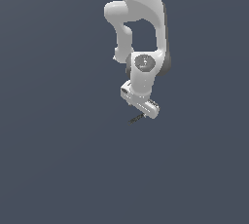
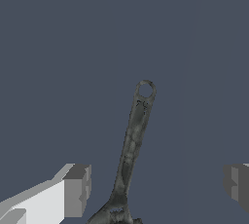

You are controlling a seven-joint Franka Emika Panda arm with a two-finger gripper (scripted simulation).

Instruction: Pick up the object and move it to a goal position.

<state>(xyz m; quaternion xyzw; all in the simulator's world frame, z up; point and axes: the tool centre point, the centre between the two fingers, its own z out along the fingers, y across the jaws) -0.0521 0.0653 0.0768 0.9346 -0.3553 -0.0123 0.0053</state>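
The arm (image 1: 141, 28) reached down from the top of the exterior view, with its end effector (image 1: 144, 110) low over the plain dark grey tabletop (image 1: 58, 159). The wrench (image 1: 136, 118) lay flat on that surface, directly under the end effector and poking out toward the exterior view's left. In the wrist view the wrench (image 2: 132, 145) showed as a slender dark shaft with a small ring at one end and a forked end at the frame's edge. The end effector (image 2: 158, 189) stood wide open: its two fingers (image 2: 77, 190) sat well apart on either side of the shaft, touching nothing. It held nothing.
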